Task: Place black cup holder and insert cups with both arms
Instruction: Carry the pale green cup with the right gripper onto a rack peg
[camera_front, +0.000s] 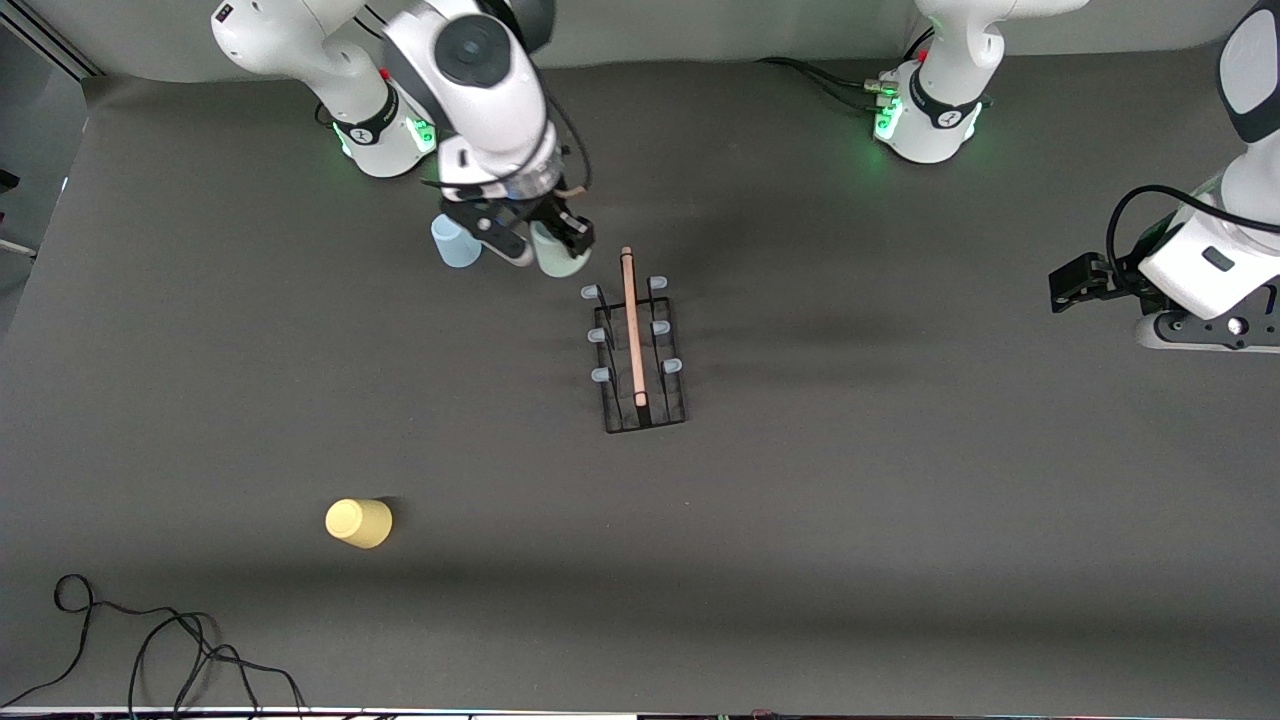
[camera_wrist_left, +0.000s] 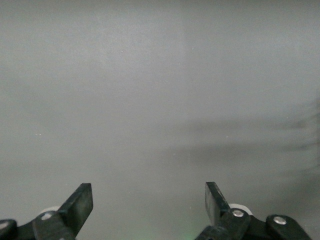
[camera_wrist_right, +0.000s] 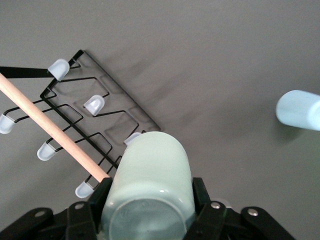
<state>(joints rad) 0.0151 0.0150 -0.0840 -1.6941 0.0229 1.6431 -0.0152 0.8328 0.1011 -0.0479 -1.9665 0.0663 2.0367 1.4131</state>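
Observation:
The black cup holder (camera_front: 640, 350) stands mid-table, its wooden rod (camera_front: 632, 325) on top and its pegs bare; it also shows in the right wrist view (camera_wrist_right: 100, 120). My right gripper (camera_front: 540, 240) is shut on the pale green cup (camera_front: 558, 255), held mouth down just off the holder's end farther from the front camera; the cup fills the lower middle of the right wrist view (camera_wrist_right: 150, 185). The light blue cup (camera_front: 456, 242) stands beside it, toward the right arm's end (camera_wrist_right: 299, 110). The yellow cup (camera_front: 359, 522) lies nearer the front camera. My left gripper (camera_front: 1065, 285) waits open and empty over bare table (camera_wrist_left: 149, 205).
A loose black cable (camera_front: 150, 640) lies at the table's edge nearest the front camera, toward the right arm's end. The two arm bases (camera_front: 385, 135) (camera_front: 930, 120) stand along the edge farthest from that camera.

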